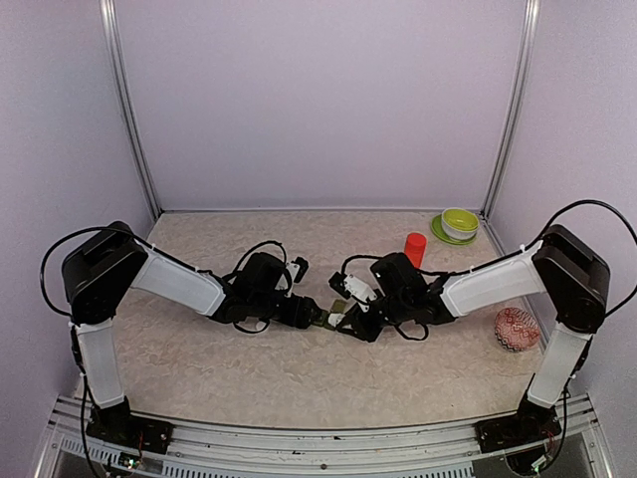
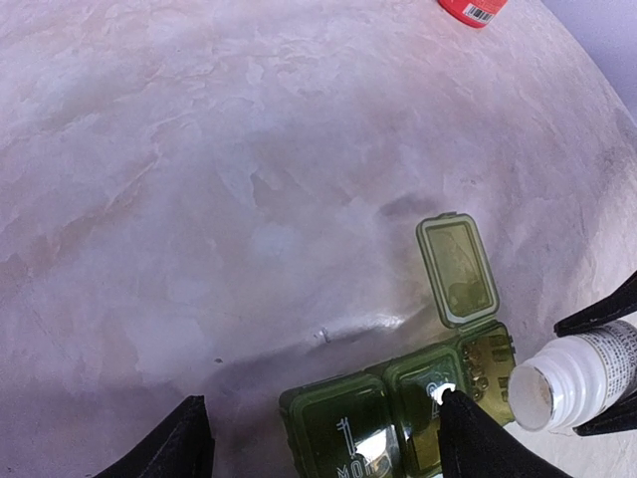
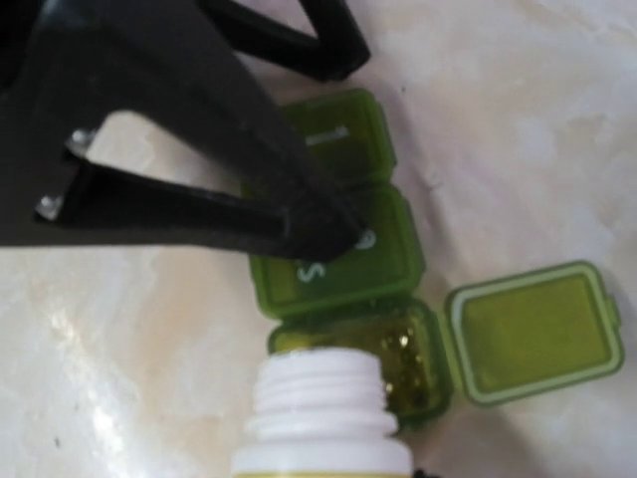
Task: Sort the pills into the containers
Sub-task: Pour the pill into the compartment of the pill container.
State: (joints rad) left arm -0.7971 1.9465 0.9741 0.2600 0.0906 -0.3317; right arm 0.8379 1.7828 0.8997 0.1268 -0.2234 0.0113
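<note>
The containers (image 2: 383,423) are a strip of three dark-green boxes, also in the right wrist view (image 3: 343,254) and barely visible between the grippers in the top view (image 1: 333,311). One end box is open with its lid (image 2: 457,269) folded back, and small yellowish pills (image 3: 398,357) lie inside. My left gripper (image 2: 320,400) is open, with one fingertip (image 2: 453,403) resting on the middle box's lid. My right gripper (image 1: 350,311) is shut on a small uncapped bottle (image 3: 323,423), tilted with its mouth (image 2: 530,396) at the open box.
A red-orange bottle (image 1: 415,248) stands behind the right arm. Green and white bowls (image 1: 459,223) are stacked in the far right corner. A patterned ball (image 1: 517,329) lies at the right near the right arm's base. The two grippers nearly touch mid-table.
</note>
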